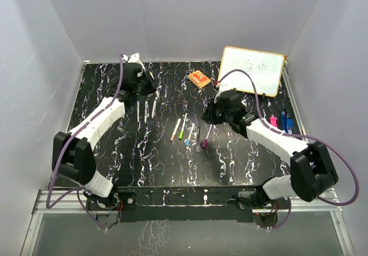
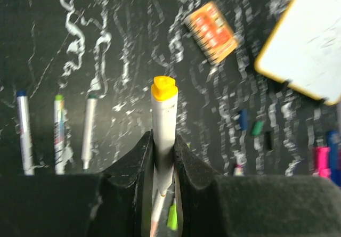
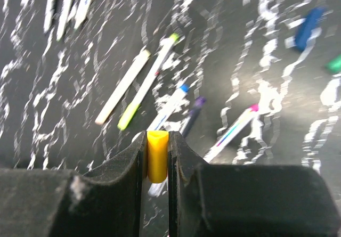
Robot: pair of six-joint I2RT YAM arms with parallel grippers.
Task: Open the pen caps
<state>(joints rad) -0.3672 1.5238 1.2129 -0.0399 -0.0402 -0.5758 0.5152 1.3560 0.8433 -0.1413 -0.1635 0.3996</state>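
Marker [image 2: 164, 109] — clamped, left pincer [image 2: 163, 144] | yellow cap [image 3: 157, 162] — clamped, right pincer [image 3: 157, 140]

a robot lab's test cell: a black marbled table [image 1: 115, 164] is boxed in on three sides by plain white panels [image 1: 184, 20], and the left arm [image 1: 103, 118] and right arm [image 1: 270, 135] are bolted to an aluminium rail [image 1: 63, 201] at its near edge. purple cables [image 1: 120, 77] loop off both arms, and pens [image 1: 176, 129] and a small whiteboard [image 1: 253, 71] sit on the tabletop.
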